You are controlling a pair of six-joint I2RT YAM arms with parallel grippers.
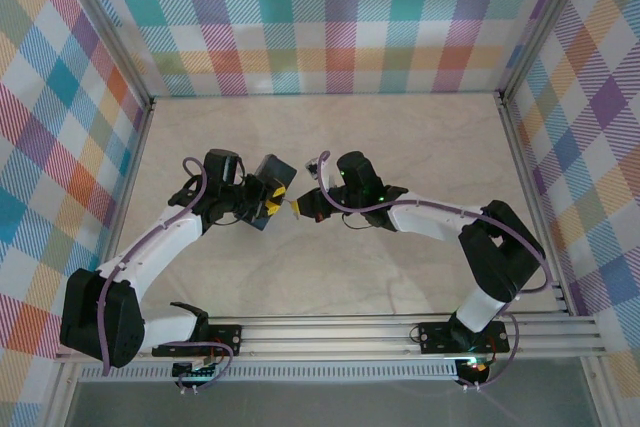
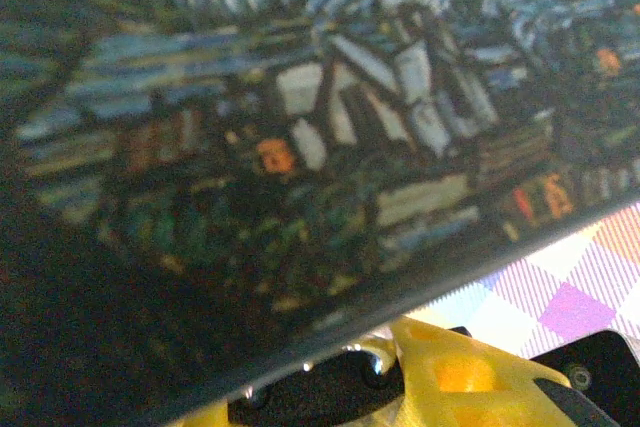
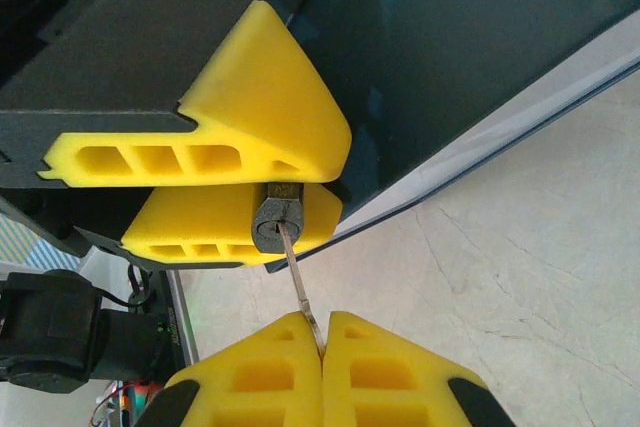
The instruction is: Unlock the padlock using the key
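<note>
Right wrist view: the right gripper is closed fully on the key, whose tip enters the padlock at 11 o'clock. The left gripper, partly closed, pinches the padlock; the blue box lies at 2 o'clock.

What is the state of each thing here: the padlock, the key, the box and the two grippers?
padlock, held by the left gripper, key in its keyhole, shackle hidden
key, tip in the padlock, pinched by the right gripper
left gripper, shut on the padlock
right gripper, shut on the key
box, tilted, behind the padlock
</note>
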